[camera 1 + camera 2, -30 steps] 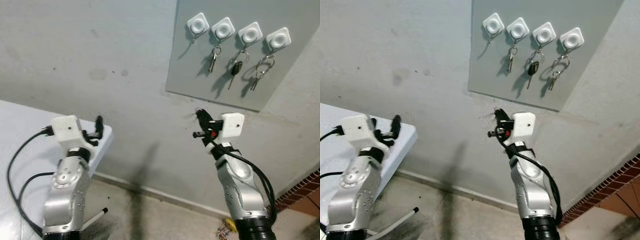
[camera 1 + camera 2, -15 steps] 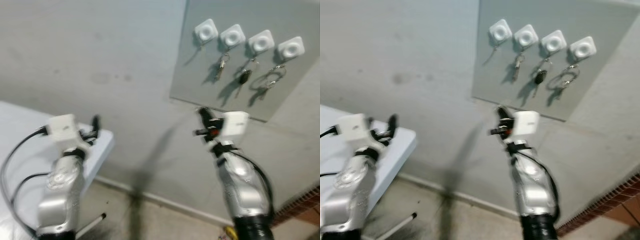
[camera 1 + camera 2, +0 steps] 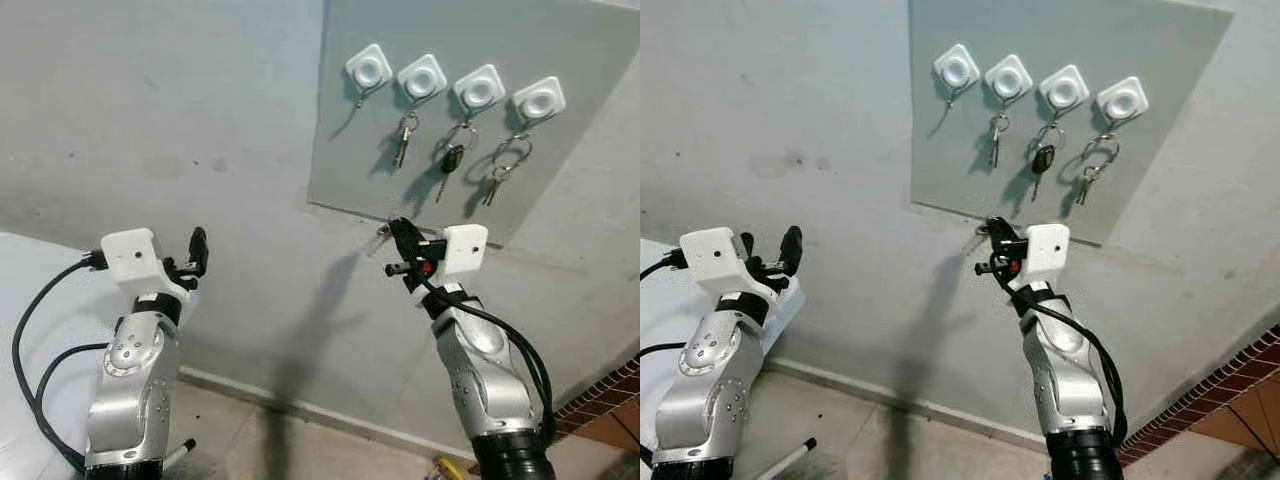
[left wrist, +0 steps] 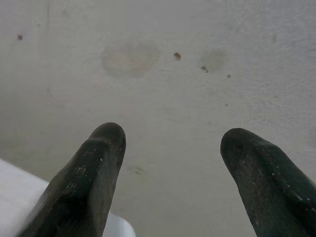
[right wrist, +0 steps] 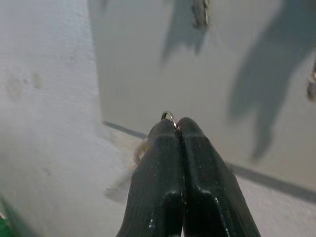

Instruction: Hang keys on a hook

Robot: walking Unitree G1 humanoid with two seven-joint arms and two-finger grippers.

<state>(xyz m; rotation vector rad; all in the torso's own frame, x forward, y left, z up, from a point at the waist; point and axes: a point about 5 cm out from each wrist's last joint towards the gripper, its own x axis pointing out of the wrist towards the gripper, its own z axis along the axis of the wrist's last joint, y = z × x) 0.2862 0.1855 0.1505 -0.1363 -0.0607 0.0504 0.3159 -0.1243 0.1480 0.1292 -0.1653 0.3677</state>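
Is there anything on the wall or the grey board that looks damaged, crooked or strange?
Nothing stands out much. The grey board hangs slightly tilted in the eye views, perhaps from the camera angle. The wall has faint stains and dark specks.

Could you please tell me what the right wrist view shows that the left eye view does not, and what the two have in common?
Right wrist view alone: the right end effector seen close, fingers pressed shut on a small metal key ring peeking out at their tips.

Left eye view alone: four white hooks, the leftmost hook bare and three holding keys; the left end effector, open, over a white table.

Both: the grey board on the wall, with the right end effector just below its lower edge.
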